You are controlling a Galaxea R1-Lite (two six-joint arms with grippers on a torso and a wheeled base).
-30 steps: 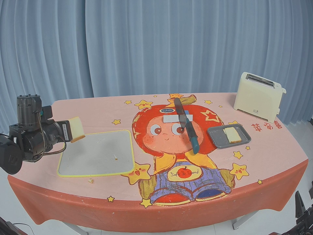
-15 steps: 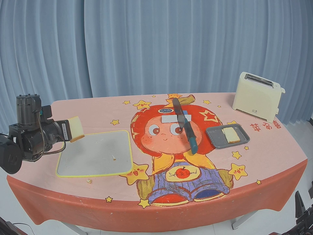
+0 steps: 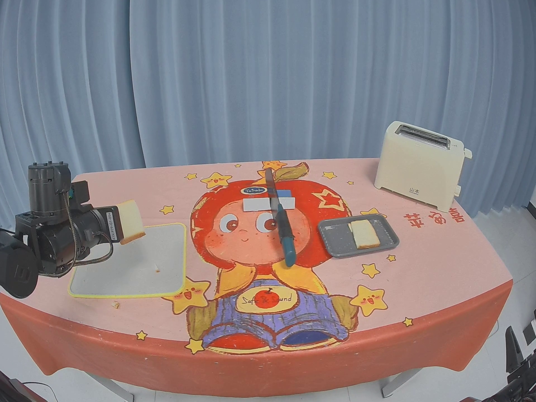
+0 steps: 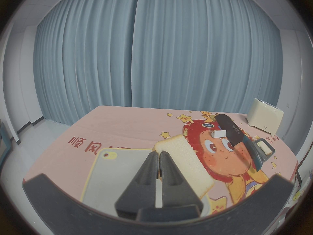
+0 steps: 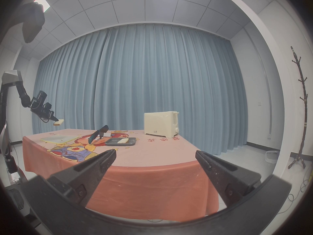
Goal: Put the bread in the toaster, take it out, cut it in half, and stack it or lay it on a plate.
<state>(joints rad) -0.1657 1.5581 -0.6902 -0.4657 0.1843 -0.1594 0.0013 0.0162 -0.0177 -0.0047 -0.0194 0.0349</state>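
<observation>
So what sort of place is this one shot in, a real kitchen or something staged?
Most likely a staged test room, not a real kitchen. Blue curtains cover the whole back wall, the toaster and tray sit on a lone table under a cartoon cloth, and the ceiling is office-style tiles.

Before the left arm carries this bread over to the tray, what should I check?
1. Grip: left gripper shut on bread: ok.
2. Lift: bread held up, clear of board: ok.
3. Room: tray has bare space beside the half in it: ok.
4. Path: knife lies between board and tray; clearance over it: cannot tell.
5. Other arm: right gripper open, far off to the side: ok.
</observation>
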